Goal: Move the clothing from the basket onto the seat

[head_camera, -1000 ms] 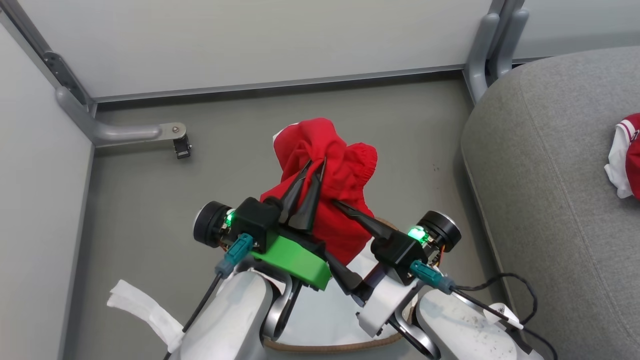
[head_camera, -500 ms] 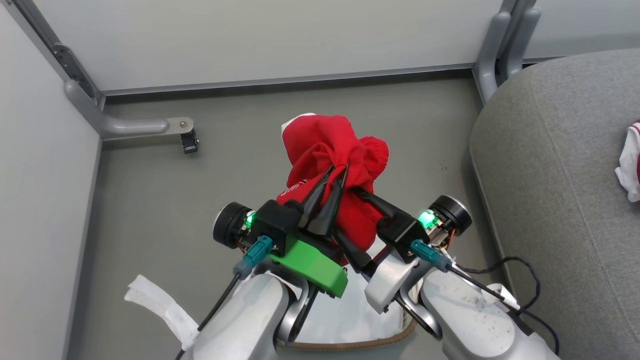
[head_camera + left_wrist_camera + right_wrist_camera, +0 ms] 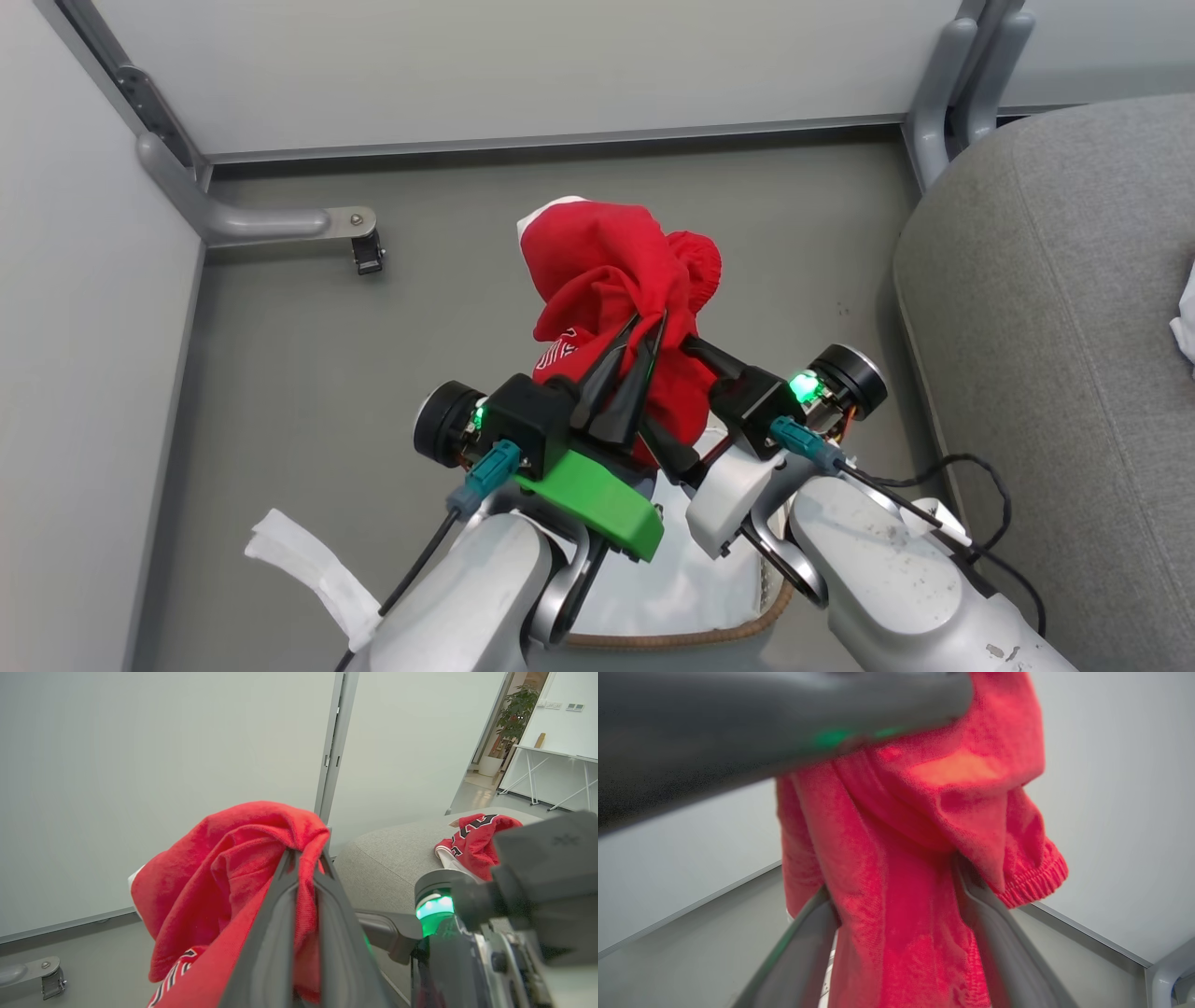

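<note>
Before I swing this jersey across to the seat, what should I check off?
1. Left pincer shut on the held jersey: ok.
2. Held jersey's lower end out of the basket: cannot tell, the arms hide it.
3. Right pincer free of the cloth: not ok, its open fingers straddle the hanging fabric.
4. Bare room on the seat: ok, its near edge is bare.
5. Other jersey already on the seat: ok.

This looks like an office test room. Plain pale walls [image 3: 140,765] with grey metal posts [image 3: 334,742] stand on a grey floor [image 3: 327,373]. A soft grey seat [image 3: 1046,327] is beside them. Farther off are a potted plant [image 3: 514,714] and a white table [image 3: 556,753].
</note>
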Controlling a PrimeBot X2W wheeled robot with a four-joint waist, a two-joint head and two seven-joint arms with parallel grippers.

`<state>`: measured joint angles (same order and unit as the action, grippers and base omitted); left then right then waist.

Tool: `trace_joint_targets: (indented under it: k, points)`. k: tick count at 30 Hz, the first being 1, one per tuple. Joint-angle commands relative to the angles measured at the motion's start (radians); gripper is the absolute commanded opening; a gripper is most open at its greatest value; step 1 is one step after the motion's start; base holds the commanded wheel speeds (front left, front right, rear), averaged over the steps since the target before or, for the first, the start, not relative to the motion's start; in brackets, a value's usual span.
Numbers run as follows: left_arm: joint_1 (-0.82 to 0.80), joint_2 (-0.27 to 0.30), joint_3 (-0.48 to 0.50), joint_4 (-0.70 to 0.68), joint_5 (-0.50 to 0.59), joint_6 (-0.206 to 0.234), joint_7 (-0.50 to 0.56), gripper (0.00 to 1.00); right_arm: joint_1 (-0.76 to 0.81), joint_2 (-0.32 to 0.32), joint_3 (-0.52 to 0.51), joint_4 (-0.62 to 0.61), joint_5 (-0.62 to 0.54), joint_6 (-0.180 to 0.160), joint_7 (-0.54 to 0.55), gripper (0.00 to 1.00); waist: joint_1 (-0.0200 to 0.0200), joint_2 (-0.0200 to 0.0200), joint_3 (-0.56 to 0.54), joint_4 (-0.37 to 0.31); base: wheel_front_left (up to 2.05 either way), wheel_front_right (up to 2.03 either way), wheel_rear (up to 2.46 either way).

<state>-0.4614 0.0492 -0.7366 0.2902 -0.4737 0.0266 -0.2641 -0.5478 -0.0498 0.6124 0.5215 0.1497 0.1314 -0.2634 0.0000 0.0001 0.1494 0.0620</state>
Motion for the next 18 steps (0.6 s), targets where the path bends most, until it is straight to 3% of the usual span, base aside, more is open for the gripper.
trace_joint_targets:
  k: [1, 2, 4, 7, 9, 18]
  points:
    - [-0.014, 0.003, 0.000, -0.006, -0.001, 0.003, 0.000, 0.00, -0.018, -0.003, -0.002, 0.005, 0.007, -0.001, -0.002, 1.00, 0.0000, -0.0001, 0.002, 0.002, 0.00, 0.00, 0.00]
    - [-0.015, 0.003, -0.001, -0.005, -0.004, 0.004, 0.000, 0.00, -0.020, -0.003, -0.001, 0.008, 0.011, -0.001, -0.002, 0.97, 0.0000, -0.0001, 0.003, 0.003, 0.00, 0.00, 0.00]
    - [-0.017, 0.003, -0.004, -0.004, -0.008, 0.005, 0.000, 0.00, -0.021, -0.003, -0.003, 0.015, 0.015, -0.001, -0.002, 0.55, 0.0000, -0.0001, 0.005, 0.005, 0.00, 0.00, 0.00]
    - [-0.020, 0.003, -0.006, -0.006, -0.010, 0.007, 0.000, 0.00, -0.029, -0.004, -0.009, 0.028, 0.020, -0.001, -0.002, 0.49, 0.0000, -0.0001, 0.007, 0.007, 0.00, 0.00, 0.00]
    - [-0.021, 0.003, -0.007, -0.008, -0.012, 0.008, 0.000, 0.00, -0.033, -0.003, -0.006, 0.038, 0.026, -0.001, -0.002, 0.00, 0.0000, -0.0001, 0.007, 0.008, 0.00, 0.00, 0.00]
    - [-0.021, 0.003, 0.004, -0.001, -0.002, 0.009, 0.000, 0.00, -0.036, -0.004, -0.009, 0.036, 0.047, -0.001, -0.002, 0.00, 0.0000, -0.0001, 0.011, 0.001, 0.00, 0.00, 0.00]
